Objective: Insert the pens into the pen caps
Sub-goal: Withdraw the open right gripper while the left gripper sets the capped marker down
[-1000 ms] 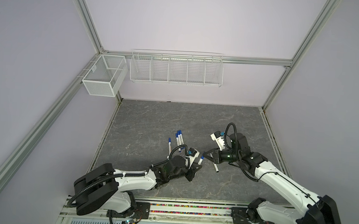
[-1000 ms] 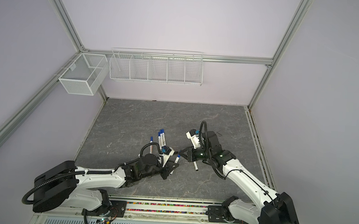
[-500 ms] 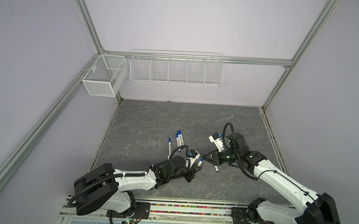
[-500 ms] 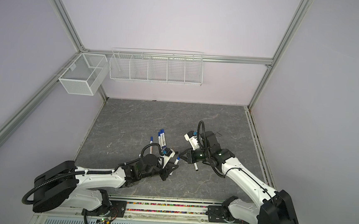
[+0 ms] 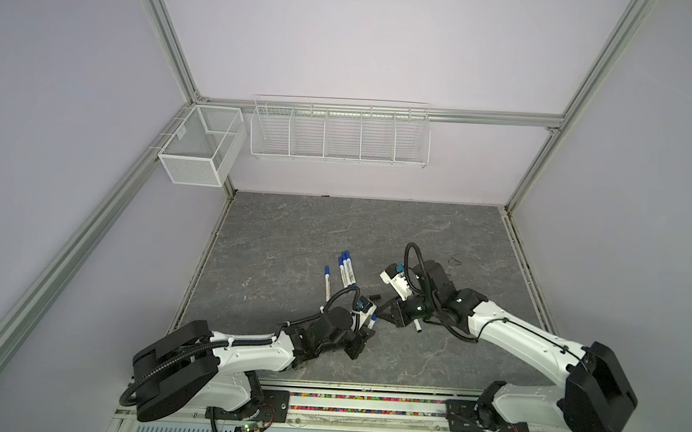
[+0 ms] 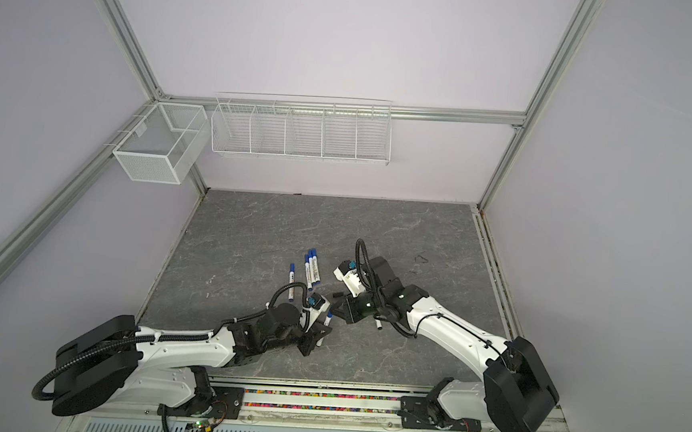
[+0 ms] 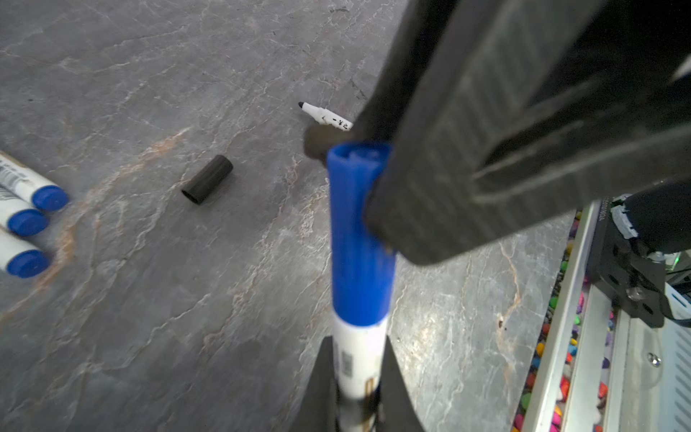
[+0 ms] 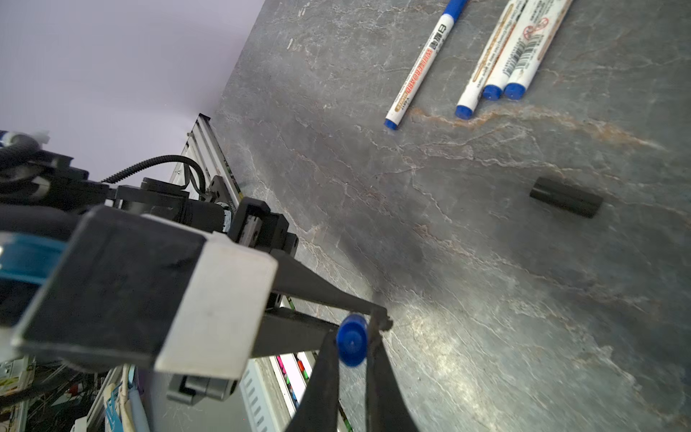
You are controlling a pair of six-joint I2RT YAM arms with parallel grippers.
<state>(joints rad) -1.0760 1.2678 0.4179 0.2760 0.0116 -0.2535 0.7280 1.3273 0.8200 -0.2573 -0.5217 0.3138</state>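
L pincer (image 7: pixel 356 342) narrow, clamped on pen barrel (image 7: pixel 358 361); R pincer (image 8: pixel 351 336) narrow on its blue cap (image 7: pixel 359 232)

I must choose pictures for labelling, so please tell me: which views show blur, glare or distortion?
Left wrist view: the blue cap near the lens is soft, the lying pens blurred. Right wrist view: their print reads sharply, with pale glare on the tabletop. Both top views: wide-angle, so the frame posts lean and the black cap is tiny.
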